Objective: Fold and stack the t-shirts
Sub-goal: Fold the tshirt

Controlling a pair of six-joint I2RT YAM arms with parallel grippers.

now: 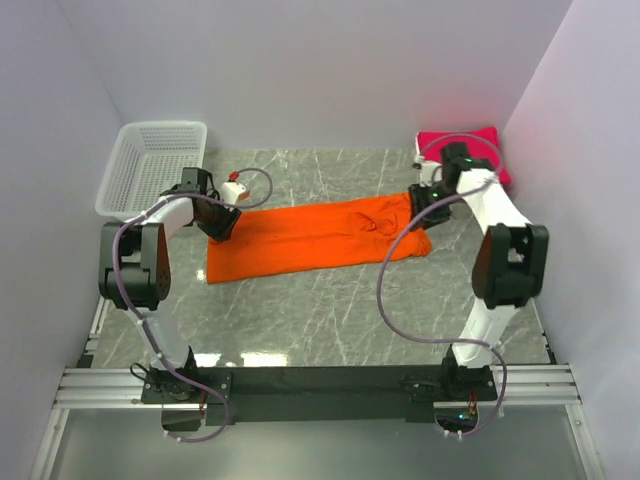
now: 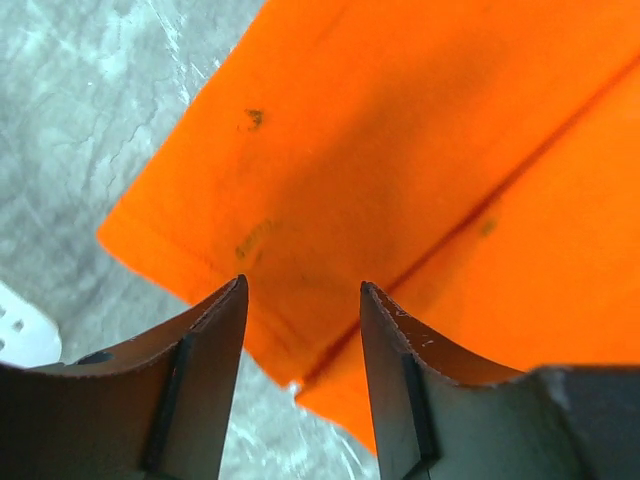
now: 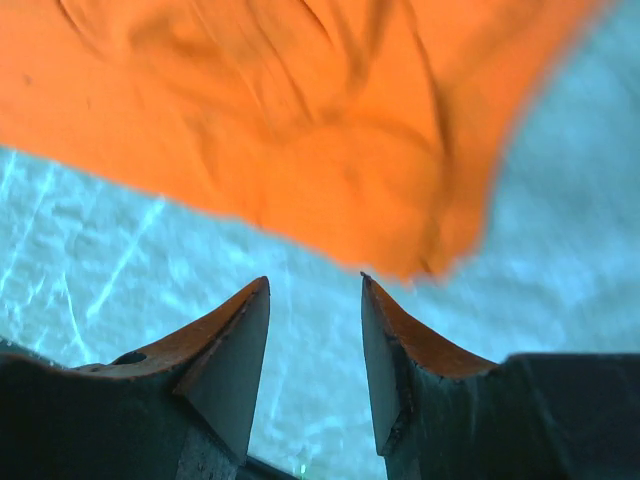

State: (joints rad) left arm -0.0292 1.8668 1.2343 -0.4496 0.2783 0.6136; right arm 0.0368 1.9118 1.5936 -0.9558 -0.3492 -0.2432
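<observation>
An orange t-shirt (image 1: 320,235) lies folded lengthwise as a long strip across the middle of the table. My left gripper (image 1: 222,228) hovers over the strip's far-left corner. In the left wrist view its jaws (image 2: 303,282) stand open above that orange corner (image 2: 330,190), gripping nothing. My right gripper (image 1: 420,205) is at the strip's right end, jaws (image 3: 315,278) open over bare table, and the wrinkled orange edge (image 3: 300,150) lies just beyond the tips. A folded crimson-pink t-shirt stack (image 1: 485,145) sits at the back right, partly hidden by the right arm.
A white mesh basket (image 1: 150,165) stands at the back left, close behind the left arm. The grey marble table (image 1: 330,310) shows between the shirt and the arm bases. White walls close in on three sides.
</observation>
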